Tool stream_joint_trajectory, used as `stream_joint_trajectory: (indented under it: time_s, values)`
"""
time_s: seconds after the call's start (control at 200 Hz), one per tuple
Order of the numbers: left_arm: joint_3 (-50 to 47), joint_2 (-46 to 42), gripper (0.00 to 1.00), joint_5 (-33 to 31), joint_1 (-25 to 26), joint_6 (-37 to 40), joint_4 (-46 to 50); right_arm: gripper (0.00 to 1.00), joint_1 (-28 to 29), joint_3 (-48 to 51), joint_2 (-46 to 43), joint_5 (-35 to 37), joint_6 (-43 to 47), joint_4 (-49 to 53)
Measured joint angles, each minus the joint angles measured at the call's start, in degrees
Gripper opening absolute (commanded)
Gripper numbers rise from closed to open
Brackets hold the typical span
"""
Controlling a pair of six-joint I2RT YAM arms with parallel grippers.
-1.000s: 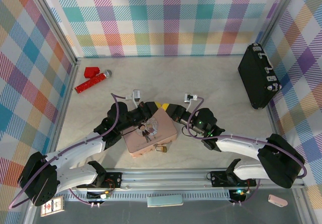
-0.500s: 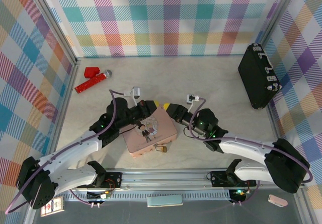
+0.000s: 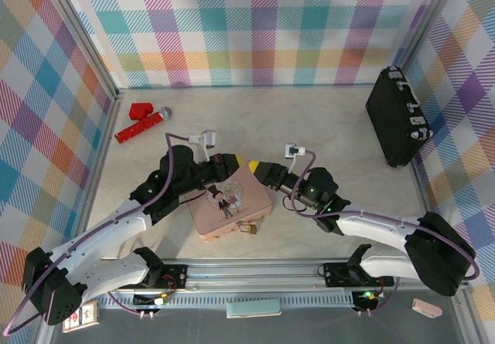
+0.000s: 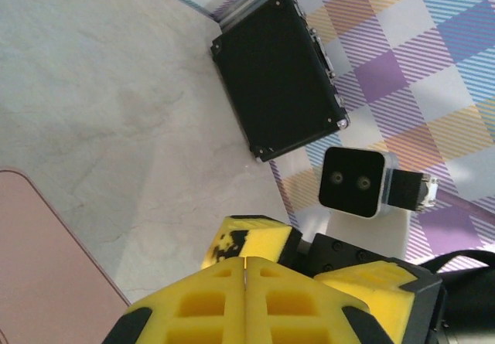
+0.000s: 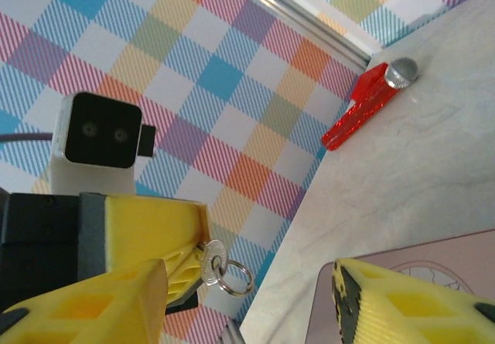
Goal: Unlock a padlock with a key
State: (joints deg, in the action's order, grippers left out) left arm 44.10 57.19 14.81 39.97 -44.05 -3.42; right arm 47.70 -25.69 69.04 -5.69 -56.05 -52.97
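Note:
My left gripper (image 4: pixel 244 273) is shut, its yellow fingers pressed together on the key. In the right wrist view the key (image 5: pixel 209 260), small and silvery with a wire ring through its head, sticks out of the left gripper's fingers (image 5: pixel 158 232). My right gripper (image 5: pixel 247 305) stands open on either side of it, touching nothing. Seen from above, the left gripper (image 3: pixel 241 163) and the right gripper (image 3: pixel 256 167) meet tip to tip over the far edge of the pink tin (image 3: pixel 230 202). The brass padlock (image 3: pixel 247 227) lies at the tin's near edge, apart from both grippers.
A black case (image 3: pixel 398 116) leans at the right wall, also seen in the left wrist view (image 4: pixel 278 73). A red bar with a silver knob (image 3: pixel 141 125) lies at the back left, next to a small red block (image 3: pixel 140 110). Checked walls close in three sides.
My right gripper has opened and let go of the key, which stays in the shut left gripper. The left arm has shifted slightly back and to the left.

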Motion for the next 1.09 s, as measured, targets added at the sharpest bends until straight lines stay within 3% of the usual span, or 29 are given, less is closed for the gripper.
stream_joint_trajectory:
  time_s: [0.365,1.095]
  values:
    - [0.0,1.2,0.0,2.6,0.0,-1.9,-3.3,0.45,-0.4,-0.1,4.5,-5.9,-1.5,-4.5]
    - [-1.3,2.3,0.0,3.7,0.1,-3.5,-5.4,0.28,-2.0,-0.1,2.1,-6.7,-2.0,-4.9]
